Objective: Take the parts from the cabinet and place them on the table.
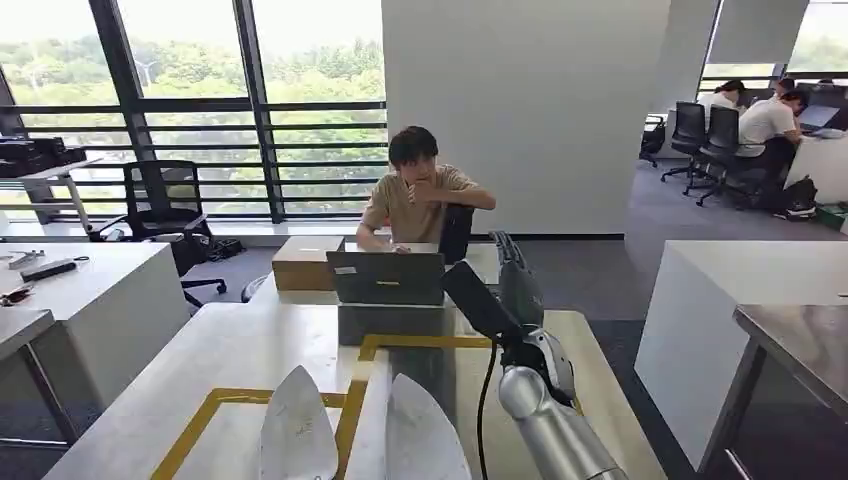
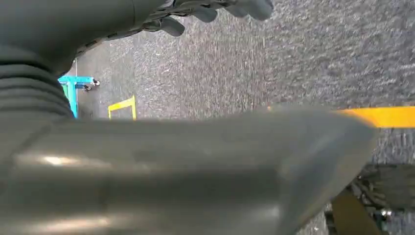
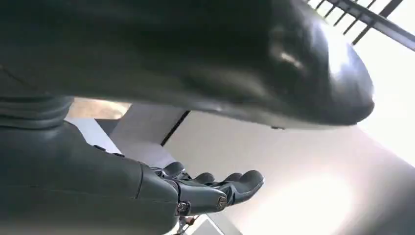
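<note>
While raised, right hand (image 1: 505,275) beyond parts (image 1: 300,425)

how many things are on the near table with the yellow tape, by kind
white curved parts: 2
total: 2

- The table (image 1: 250,350) has a smooth, matt pale top with glossy yellow tape.
- The right hand (image 1: 512,275) is dark matt plastic on a brushed silver metal arm.
- The floor (image 2: 303,58) is rough grey carpet.
- The box (image 1: 305,262) is plain brown cardboard.
</note>
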You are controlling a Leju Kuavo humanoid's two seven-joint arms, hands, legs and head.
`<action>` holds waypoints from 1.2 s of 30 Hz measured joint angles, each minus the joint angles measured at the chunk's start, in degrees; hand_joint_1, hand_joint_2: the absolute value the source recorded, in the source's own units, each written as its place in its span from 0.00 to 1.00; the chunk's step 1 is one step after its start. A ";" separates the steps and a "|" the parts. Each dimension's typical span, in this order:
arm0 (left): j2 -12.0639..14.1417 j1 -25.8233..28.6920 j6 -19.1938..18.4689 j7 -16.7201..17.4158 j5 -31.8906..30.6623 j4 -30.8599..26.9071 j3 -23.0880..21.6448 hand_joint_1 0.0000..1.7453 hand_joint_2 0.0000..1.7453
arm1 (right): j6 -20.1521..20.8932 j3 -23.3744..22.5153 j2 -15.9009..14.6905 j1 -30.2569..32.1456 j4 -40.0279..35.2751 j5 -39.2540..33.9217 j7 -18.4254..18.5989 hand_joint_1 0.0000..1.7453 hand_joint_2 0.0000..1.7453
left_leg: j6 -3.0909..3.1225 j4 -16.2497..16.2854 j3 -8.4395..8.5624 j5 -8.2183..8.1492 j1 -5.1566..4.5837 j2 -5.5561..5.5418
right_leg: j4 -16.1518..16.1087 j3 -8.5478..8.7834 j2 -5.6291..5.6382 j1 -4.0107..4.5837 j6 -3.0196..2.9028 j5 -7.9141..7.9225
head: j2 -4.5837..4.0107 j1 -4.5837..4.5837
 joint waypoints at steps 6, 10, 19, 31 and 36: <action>-0.07 0.25 -0.02 -0.09 -0.33 0.09 0.37 0.00 0.00 | -3.80 -0.24 0.11 2.78 -7.55 -2.88 -1.60 0.00 0.00 | -0.15 15.38 -5.27 -11.25 -0.30 0.27 | -0.25 -2.66 -0.11 0.46 -2.77 2.66 | 0.00 -0.04; -0.09 0.00 -0.07 0.35 -0.87 0.09 0.37 0.00 0.00 | -5.07 -0.81 -1.01 6.60 -15.22 -4.15 -1.42 0.00 0.00 | 1.49 10.51 1.01 -8.03 -1.28 0.25 | -0.23 -4.92 -0.13 1.38 -2.81 4.46 | 0.00 -0.04; -0.24 -0.66 -0.61 0.00 -0.87 -0.04 0.37 0.00 0.00 | -6.61 -1.55 -4.42 15.30 -30.94 -8.46 -5.53 0.00 0.00 | 4.74 -0.01 5.66 -5.57 -1.80 0.52 | 2.67 -6.88 -0.22 1.33 -0.34 1.97 | 0.00 -0.07; -0.55 1.01 0.28 -1.20 0.55 -0.04 1.38 0.00 0.00 | -13.92 -5.71 -7.02 36.21 -52.25 -6.47 -9.64 0.00 0.00 | 2.45 0.52 -0.12 -0.01 -1.95 0.79 | -1.37 3.77 -0.61 1.63 -1.40 -2.09 | 0.00 -0.20; -0.57 1.53 0.33 -1.20 0.55 -0.04 1.42 0.00 0.00 | -14.19 -6.62 -7.28 39.14 -54.33 -6.34 -9.77 0.00 0.00 | 1.02 9.24 -3.18 -10.02 -1.73 0.58 | -1.81 0.61 -0.73 1.13 -3.17 1.12 | 0.00 -0.39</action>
